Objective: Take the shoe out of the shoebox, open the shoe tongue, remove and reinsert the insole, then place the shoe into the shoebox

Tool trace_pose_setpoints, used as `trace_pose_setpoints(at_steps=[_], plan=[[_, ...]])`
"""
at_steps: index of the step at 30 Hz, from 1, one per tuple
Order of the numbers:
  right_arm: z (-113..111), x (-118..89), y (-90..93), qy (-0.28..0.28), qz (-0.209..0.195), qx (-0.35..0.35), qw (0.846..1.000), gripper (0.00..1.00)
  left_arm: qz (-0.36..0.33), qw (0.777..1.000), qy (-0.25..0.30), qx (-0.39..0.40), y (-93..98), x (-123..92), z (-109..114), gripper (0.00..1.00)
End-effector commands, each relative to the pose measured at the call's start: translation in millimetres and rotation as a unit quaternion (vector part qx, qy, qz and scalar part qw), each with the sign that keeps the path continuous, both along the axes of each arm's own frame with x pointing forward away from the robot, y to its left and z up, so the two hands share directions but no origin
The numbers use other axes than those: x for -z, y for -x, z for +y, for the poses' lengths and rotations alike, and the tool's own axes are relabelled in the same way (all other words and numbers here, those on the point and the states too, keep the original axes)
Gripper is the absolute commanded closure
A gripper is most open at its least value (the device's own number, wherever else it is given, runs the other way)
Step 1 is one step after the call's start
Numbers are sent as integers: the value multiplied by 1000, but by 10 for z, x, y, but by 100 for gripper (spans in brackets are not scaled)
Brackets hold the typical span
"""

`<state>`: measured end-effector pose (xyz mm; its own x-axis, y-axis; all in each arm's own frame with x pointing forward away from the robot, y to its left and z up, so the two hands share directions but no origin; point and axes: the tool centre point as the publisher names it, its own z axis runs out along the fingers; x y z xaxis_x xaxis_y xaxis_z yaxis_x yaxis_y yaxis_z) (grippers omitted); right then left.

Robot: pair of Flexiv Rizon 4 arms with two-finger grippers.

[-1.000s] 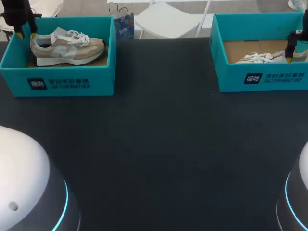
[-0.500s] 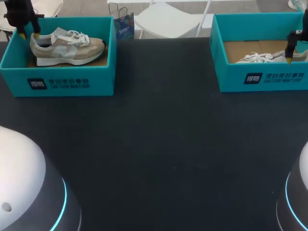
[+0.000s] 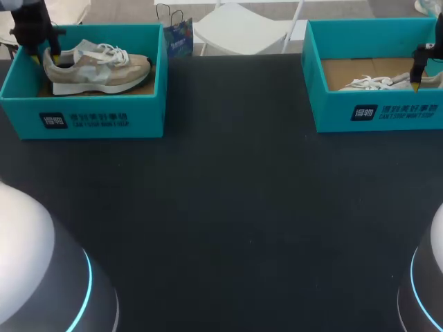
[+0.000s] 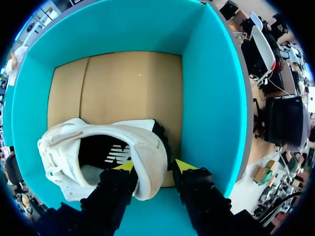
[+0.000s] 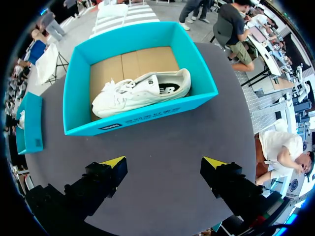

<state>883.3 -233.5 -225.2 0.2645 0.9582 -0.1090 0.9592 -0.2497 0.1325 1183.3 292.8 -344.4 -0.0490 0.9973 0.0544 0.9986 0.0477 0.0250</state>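
Note:
A beige and white sneaker (image 3: pixel 97 66) lies in the teal shoebox (image 3: pixel 83 117) at the table's far left. My left gripper (image 3: pixel 45 58) is at the shoe's heel. In the left wrist view the left gripper (image 4: pixel 155 165) is open and straddles the heel of the sneaker (image 4: pixel 142 147), one finger inside the shoe's mouth and one between the heel and the box wall (image 4: pixel 211 98). A white sneaker (image 3: pixel 374 83) lies in a second teal shoebox (image 3: pixel 377 111) at the far right. My right gripper (image 3: pixel 416 77) hangs wide open and empty; the right wrist view shows it (image 5: pixel 165 162) over the table, short of that box (image 5: pixel 142 120) and shoe (image 5: pixel 142 91).
The dark table (image 3: pixel 235 194) stretches between the two boxes. The white rounded bases of my arms (image 3: pixel 34 277) fill the near corners.
My left gripper has come down and a little to the right, onto the heel of the beige sneaker. The right arm has not moved.

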Motion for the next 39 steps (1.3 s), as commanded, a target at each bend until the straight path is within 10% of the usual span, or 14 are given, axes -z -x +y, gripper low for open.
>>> trace_pose_setpoints(at_steps=[1,8,10,16,39], plan=[[3,4,-3,0,0,0,1000,0,11,1000,0,-1,-71,42,15,55],[3,4,-3,0,0,0,1000,0,23,1000,-11,3,-19,97,47,73],[3,4,-3,0,0,0,1000,0,32,999,-16,7,9,97,63,98],[3,4,-3,0,0,0,1000,0,40,998,-28,28,63,-58,105,100],[3,4,-3,0,0,0,1000,0,43,994,-47,86,536,-2237,239,100]])
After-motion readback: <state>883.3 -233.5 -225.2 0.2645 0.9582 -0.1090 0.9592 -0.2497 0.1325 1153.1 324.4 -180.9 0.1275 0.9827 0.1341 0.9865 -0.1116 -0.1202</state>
